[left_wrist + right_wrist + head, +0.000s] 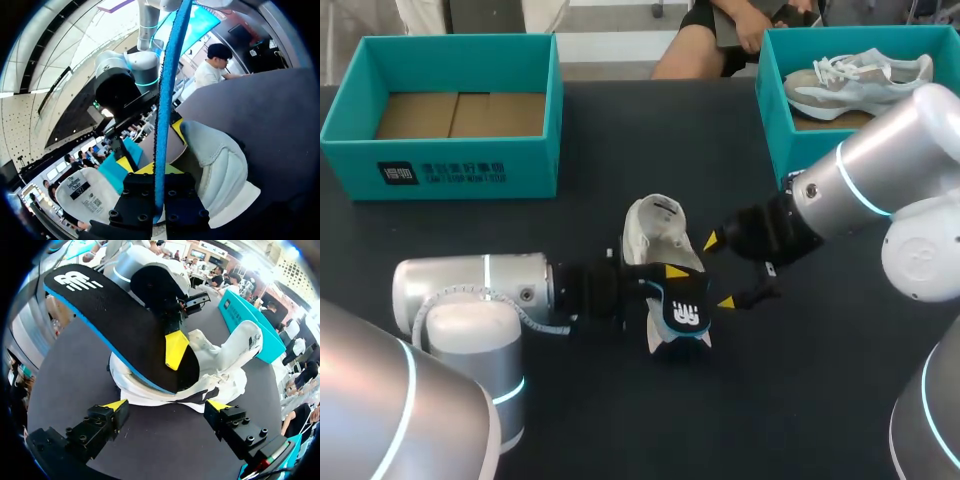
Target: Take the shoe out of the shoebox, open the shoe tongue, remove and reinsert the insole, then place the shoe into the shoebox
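A white shoe (653, 232) lies on the dark table (620, 420) between my two grippers. Its black insole with a blue edge (686, 314) is out of the shoe and held over its near end, my left gripper (667, 283) shut on it. In the left wrist view the insole (165, 100) runs edge-on between the left gripper's fingers (159, 172), with the shoe (220, 165) beyond. My right gripper (720, 271) stands open just right of the shoe. In the right wrist view it (166, 405) faces the insole (115, 325) and shoe (220, 365), touching neither.
An empty teal shoebox (450, 165) stands at the back left. A second teal shoebox (772, 110) at the back right holds another pale shoe (860, 80). Bare table lies in front and to the right.
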### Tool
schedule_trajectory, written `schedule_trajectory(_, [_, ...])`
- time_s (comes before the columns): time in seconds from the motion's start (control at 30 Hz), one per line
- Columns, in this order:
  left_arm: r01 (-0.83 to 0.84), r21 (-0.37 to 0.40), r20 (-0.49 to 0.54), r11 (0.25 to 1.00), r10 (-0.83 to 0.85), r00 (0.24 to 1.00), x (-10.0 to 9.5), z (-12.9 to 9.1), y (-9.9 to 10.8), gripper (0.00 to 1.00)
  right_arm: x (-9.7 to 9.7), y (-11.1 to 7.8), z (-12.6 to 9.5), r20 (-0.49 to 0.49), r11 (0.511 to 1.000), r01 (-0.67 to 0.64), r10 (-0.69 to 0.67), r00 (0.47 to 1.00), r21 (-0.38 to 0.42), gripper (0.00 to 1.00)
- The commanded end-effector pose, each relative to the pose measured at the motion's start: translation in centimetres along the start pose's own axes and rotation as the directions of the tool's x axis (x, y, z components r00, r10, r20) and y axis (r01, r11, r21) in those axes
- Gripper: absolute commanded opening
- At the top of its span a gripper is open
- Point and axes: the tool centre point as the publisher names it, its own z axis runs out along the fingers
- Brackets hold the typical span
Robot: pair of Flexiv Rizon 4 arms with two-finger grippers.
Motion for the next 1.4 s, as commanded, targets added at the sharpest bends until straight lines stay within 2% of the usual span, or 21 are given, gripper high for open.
schedule_trajectory(0.03, [0.003, -0.013, -0.003, 1.000, -0.003, 1.000, 0.1, 0.7, 1.1, 0.00, 0.1, 0.1, 0.1, 0.003, 1.000, 0.000, 0.000, 1.000, 0.002, 1.00])
schedule_trajectory(0.23, [0.014, -0.033, -0.003, 0.999, -0.014, 1.000, 0.2, 0.3, 1.8, 0.00, 0.1, 0.1, 0.1, 0.003, 1.000, 0.000, 0.000, 1.000, 0.002, 1.00])
schedule_trajectory(0.37, [0.019, -0.026, -0.005, 0.999, -0.019, 1.000, 0.1, -0.1, 1.0, 0.00, 0.1, 0.1, 0.1, 0.003, 1.000, 0.000, 0.000, 1.000, 0.002, 1.00])
schedule_trajectory(0.43, [0.019, -0.016, 0.000, 1.000, -0.019, 1.000, 0.0, -0.2, 0.6, 0.24, 0.1, 0.1, 0.1, 0.003, 1.000, 0.000, 0.000, 1.000, 0.002, 1.00])
schedule_trajectory(0.5, [0.016, -0.013, 0.000, 1.000, -0.016, 1.000, -0.2, -0.2, 0.3, 0.33, 0.1, 0.1, 0.1, 0.003, 1.000, 0.000, 0.000, 1.000, 0.002, 1.00])
schedule_trajectory(0.53, [0.015, -0.010, 0.001, 1.000, -0.014, 1.000, -0.2, -0.2, 0.2, 0.34, 0.1, 0.1, 0.1, 0.003, 1.000, 0.000, 0.000, 1.000, 0.002, 1.00])
schedule_trajectory(0.83, [0.013, 0.000, 0.003, 1.000, -0.013, 1.000, -0.5, -0.3, -0.5, 0.31, 0.1, 0.1, 0.1, 0.003, 1.000, 0.000, 0.000, 1.000, 0.002, 1.00])
schedule_trajectory(1.13, [0.025, -0.028, -0.007, 0.999, -0.026, 1.000, -1.0, -0.6, -1.6, 0.25, 0.1, 0.1, 0.1, 0.003, 1.000, 0.000, 0.000, 1.000, 0.002, 1.00])
schedule_trajectory(1.4, [0.028, -0.024, -0.008, 0.999, -0.028, 1.000, -1.2, -1.0, -2.5, 0.33, 0.1, 0.1, 0.1, 0.003, 1.000, 0.000, 0.000, 1.000, 0.002, 1.00])
